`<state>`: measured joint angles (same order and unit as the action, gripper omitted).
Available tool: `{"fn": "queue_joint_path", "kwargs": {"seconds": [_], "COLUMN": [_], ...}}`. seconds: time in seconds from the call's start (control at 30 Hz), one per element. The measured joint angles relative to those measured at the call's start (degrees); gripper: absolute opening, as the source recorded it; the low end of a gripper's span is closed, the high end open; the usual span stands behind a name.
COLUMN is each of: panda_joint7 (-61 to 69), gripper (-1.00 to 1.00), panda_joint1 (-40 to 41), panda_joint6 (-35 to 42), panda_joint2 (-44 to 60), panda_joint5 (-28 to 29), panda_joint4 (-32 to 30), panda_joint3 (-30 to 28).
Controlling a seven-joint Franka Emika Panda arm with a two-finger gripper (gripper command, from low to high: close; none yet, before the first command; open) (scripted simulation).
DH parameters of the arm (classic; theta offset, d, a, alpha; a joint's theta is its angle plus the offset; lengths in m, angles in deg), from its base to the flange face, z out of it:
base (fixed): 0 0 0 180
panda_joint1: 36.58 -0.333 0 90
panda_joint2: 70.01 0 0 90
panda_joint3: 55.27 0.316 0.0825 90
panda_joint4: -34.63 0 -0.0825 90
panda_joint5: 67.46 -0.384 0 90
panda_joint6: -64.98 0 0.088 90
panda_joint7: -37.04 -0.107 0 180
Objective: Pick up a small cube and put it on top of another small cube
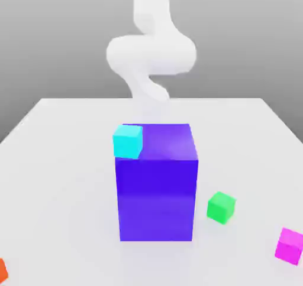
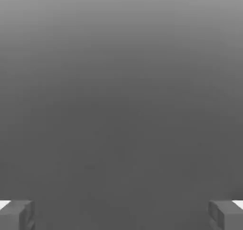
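Observation:
The small cube (image 1: 290,246), bright magenta-pink, lies on the white table near the front at the exterior view's right. A small green cube (image 1: 221,207) sits just right of the big blue-purple block (image 1: 157,190). A small cyan cube (image 1: 128,140) shows at that block's upper left corner; whether it rests on the block I cannot tell. The white arm (image 1: 151,54) rises behind the block, far from the magenta cube. In the hand view my gripper (image 2: 121,215) is open, its grey fingertips (image 2: 16,215) far apart with nothing between them.
The tall blue-purple block stands mid-table between the arm and the front cubes. A small orange-red piece (image 1: 2,270) shows at the front left corner. The picture's right edge runs close to the magenta cube.

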<state>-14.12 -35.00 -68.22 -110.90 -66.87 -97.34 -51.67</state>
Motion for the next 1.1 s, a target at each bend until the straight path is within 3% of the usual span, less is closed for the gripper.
{"fn": "queue_joint_path", "kwargs": {"seconds": [0.3,0.6,0.8,1.1], "panda_joint7": [-21.3,-45.6,-61.3,-78.2], "gripper": [0.00,0.00,0.00,0.00], "panda_joint1": [4.6,5.0,0.2,-9.3], "panda_joint6": [-5.3,-10.2,-13.3,-20.9], "panda_joint2": [17.8,36.0,48.3,64.8], "panda_joint5": [4.8,14.2,19.9,22.8], "panda_joint4": [-0.7,-1.3,-1.7,-1.7], "panda_joint3": [13.3,23.1,24.2,21.5]}}
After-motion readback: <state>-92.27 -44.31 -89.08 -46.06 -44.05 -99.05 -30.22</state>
